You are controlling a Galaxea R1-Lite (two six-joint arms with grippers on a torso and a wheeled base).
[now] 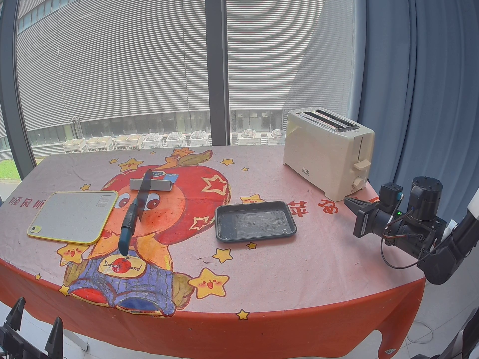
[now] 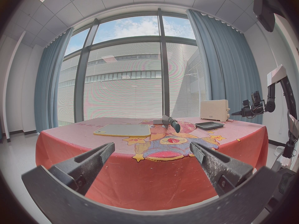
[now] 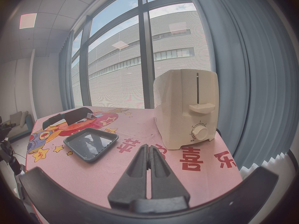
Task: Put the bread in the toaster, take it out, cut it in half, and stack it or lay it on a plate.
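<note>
Right pincer (image 3: 149, 150) is pinched tight on nothing, hanging low over the right end of the table (image 1: 299, 270) and aimed at the lever (image 3: 201, 108) of the cream toaster (image 1: 327, 158), near it but not touching. Left pincer (image 2: 152, 148) hangs low off the table's near edge, fingers spread wide and empty. The toaster stands at the far right corner, with the dark plate (image 1: 255, 220) near it toward the middle. Whether a slice sits down in the slots I can't tell from where I stand. Toast would be light, dry and crumbly, I'd guess, so a gentle pinch across its flat faces at the top edge seems right. The knife (image 1: 134, 210) lies with its blade propped on a small rest (image 1: 151, 184) beside the cutting board (image 1: 74, 216); its blue handle looks like the place to grip.
</note>
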